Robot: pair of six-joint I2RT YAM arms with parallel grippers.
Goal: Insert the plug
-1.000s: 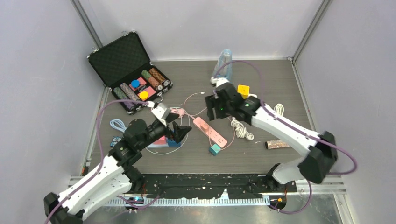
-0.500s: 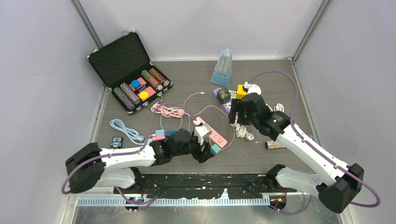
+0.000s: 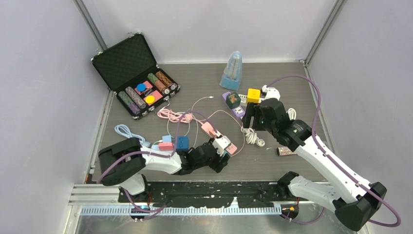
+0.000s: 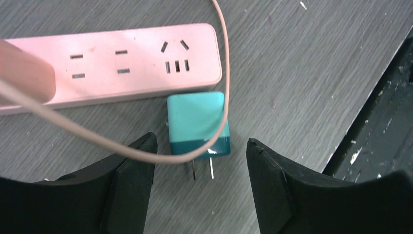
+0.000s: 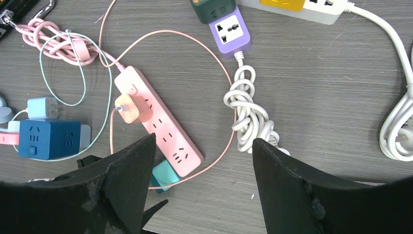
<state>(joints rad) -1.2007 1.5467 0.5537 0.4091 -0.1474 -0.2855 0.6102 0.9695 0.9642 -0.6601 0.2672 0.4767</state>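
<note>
The step in hand is, as I judge it, the grasp of the plug. The small teal plug block with two metal prongs (image 4: pixel 197 124) lies flat on the grey wooden worktop (image 3: pixel 195 83), just beside the end of the long pink plastic power strip (image 4: pixel 122 63). Its prongs point away from the strip. The left jaws are spread and stand low on both sides of the block, with a gap on each side, so nothing is pinched. The right jaws are also spread and empty, high above the strip.

A thin pink cable (image 4: pixel 97 141) crosses the dark end of the block, and here is the danger: the jaws may close on the cable too.

Next, I think, the left jaws must close on the block only, lift it, and turn the prongs down to a free socket - a peach charger (image 5: pixel 127 108) already takes one.
</note>
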